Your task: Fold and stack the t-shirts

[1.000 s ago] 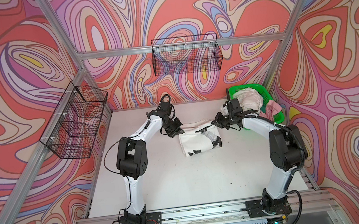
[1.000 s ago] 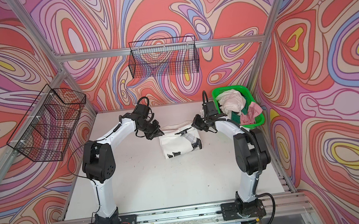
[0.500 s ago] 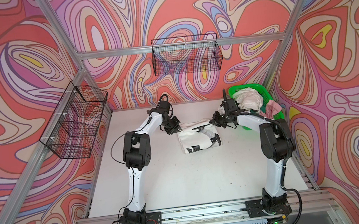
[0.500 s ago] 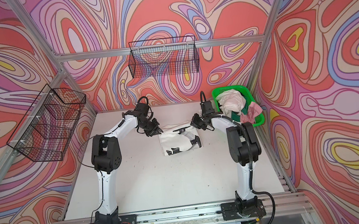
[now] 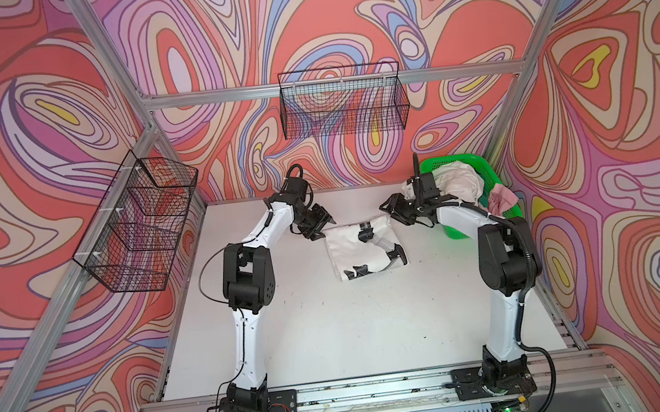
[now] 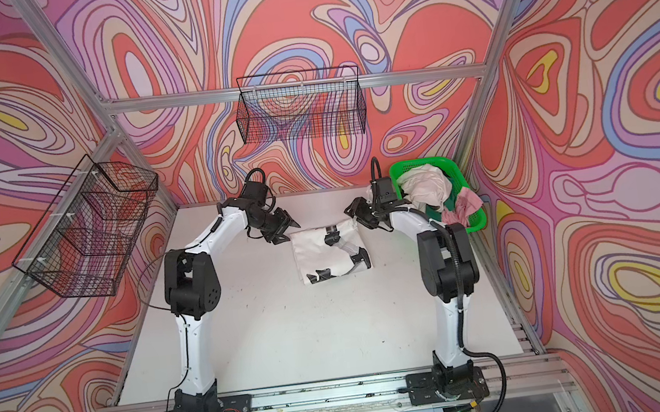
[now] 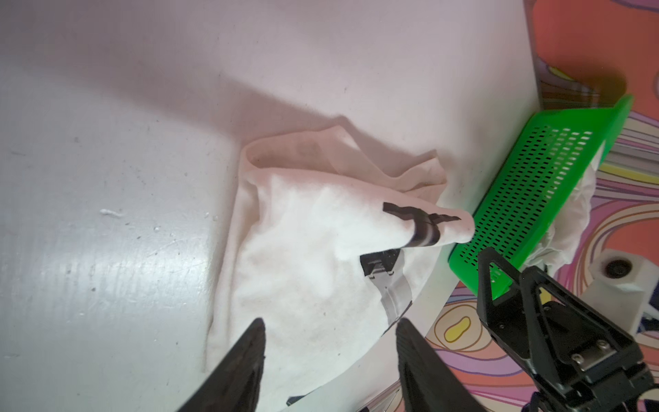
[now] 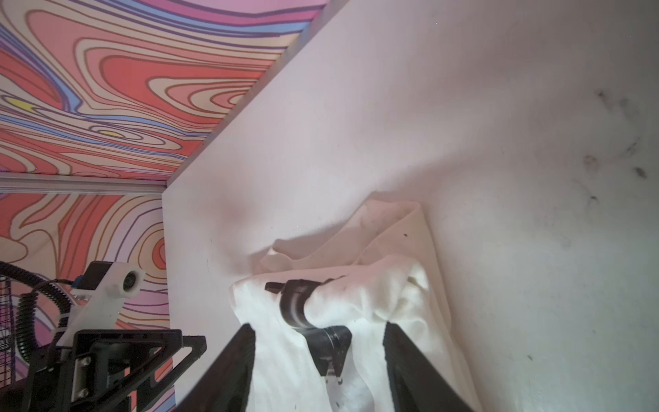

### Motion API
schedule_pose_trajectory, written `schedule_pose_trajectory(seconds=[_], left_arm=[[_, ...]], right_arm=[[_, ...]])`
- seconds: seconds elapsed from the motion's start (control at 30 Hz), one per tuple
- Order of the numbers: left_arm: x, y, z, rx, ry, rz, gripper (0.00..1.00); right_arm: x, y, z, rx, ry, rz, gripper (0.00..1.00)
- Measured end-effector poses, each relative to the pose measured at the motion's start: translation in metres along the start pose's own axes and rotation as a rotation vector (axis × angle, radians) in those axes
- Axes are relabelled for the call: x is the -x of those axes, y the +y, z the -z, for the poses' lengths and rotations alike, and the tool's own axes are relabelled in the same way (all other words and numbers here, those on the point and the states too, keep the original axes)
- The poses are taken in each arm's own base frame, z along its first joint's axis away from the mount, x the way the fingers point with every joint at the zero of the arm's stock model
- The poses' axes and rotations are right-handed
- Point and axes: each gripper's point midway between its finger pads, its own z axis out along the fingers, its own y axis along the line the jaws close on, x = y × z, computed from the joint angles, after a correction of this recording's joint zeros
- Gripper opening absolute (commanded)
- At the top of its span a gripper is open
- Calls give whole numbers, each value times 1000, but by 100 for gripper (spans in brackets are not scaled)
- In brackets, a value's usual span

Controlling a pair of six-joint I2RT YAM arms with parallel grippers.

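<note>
A white t-shirt [image 5: 360, 250] [image 6: 327, 255] with black printed shapes lies folded on the table, towards the back middle. In both top views my left gripper [image 5: 322, 228] [image 6: 288, 233] hangs open just over its far left corner. My right gripper [image 5: 392, 214] [image 6: 355, 217] hangs open over its far right corner. In the left wrist view the open gripper [image 7: 330, 328] frames the rumpled cloth [image 7: 303, 249]. In the right wrist view that gripper [image 8: 319, 330] is open too, with the cloth [image 8: 356, 303] lying loose between the fingers. More t-shirts, one white [image 5: 457, 181], one pink [image 5: 501, 199] and one dark green [image 6: 451, 199], fill the basket.
The bright green mesh basket [image 5: 446, 159] [image 7: 535, 178] stands in the back right corner, right behind my right gripper. Black wire baskets hang on the back wall [image 5: 345, 105] and the left wall [image 5: 138, 227]. The white table [image 5: 332, 319] stretches towards the front rail.
Both grippers were shut on the printed shirt's far corners and now stand open; the cloth has dropped from them. Both arms' elbows have sunk.
</note>
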Motion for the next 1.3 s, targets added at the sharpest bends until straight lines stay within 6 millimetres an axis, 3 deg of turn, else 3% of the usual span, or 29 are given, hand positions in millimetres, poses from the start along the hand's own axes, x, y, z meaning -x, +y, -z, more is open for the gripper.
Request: schedule_pose_trajectory(seconds=[0.1,0.2,0.33,0.5,0.57,0.73,0.87,1.0,1.17,1.23,1.3], left_arm=[[-18,-4,15,-30,-13,-10,64],[-36,-20,18,-77,-15,-44,64],[-57,-42,2,-126,6,-94,64],[-76,-44,-34,-122,56,-110,64],[-76,-33,-48,-99,70,-93,64],[-70,-6,-76,-36,91,-51,63],[-68,2,-84,-20,94,-34,63],[-72,-5,-75,-29,78,-46,64],[-104,-26,-40,-75,31,-93,64],[-122,-34,-31,-111,26,-113,64],[-138,-33,-33,-127,36,-118,63]], right_arm=[[-5,8,10,45,-8,18,34],[-7,20,6,116,7,47,16],[-12,17,-15,167,39,52,11],[-28,-13,-47,132,94,20,8],[-28,-23,-58,109,100,14,9],[-22,-46,-73,51,85,12,25],[-18,-46,-71,44,77,33,40],[-25,-32,-43,49,58,43,51],[-33,19,17,151,-8,91,53],[-43,30,26,200,-9,104,53],[-59,23,23,210,18,92,53]])
